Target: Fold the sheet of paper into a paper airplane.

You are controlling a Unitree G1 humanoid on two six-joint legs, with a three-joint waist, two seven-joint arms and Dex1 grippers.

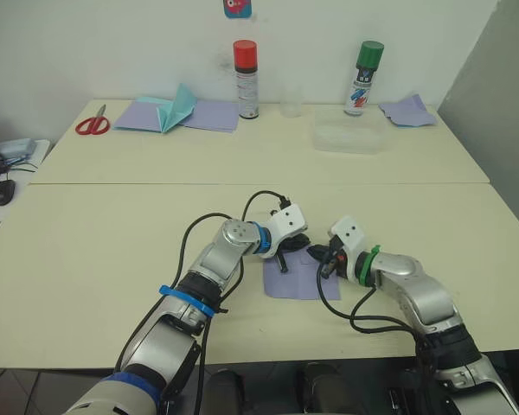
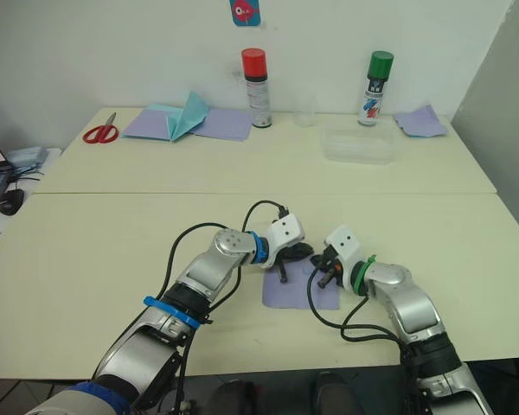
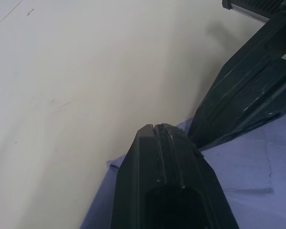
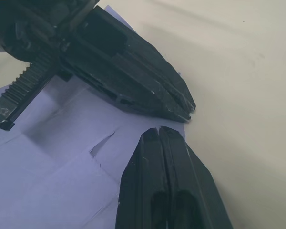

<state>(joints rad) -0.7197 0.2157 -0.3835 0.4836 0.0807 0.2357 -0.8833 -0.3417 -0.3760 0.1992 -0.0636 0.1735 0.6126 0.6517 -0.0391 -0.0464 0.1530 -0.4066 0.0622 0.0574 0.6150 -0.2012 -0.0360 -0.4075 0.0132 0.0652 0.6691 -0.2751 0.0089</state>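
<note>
Paper [image 1: 298,281] lies flat on the table [image 1: 95,251], under both end effectors. Left end effector [image 1: 283,262] and right end effector [image 1: 323,267] have fingers pressed together, tips on its far edge. Expect it light, limp, easily torn; pin one corner, lift the neighbouring edge.

I'm looking down at a cream table [image 1: 112,242] with a seam running across it, and the lavender sheet of paper [image 1: 296,281] lies flat near my edge. Along the far side I see red scissors [image 1: 92,124], flat lavender sheets [image 1: 209,114] with a teal folded paper piece [image 1: 177,108], a red-capped spray can [image 1: 246,79], a green-capped spray can [image 1: 362,78], a clear plastic box [image 1: 349,136] and a crumpled lavender scrap [image 1: 407,111]
</note>
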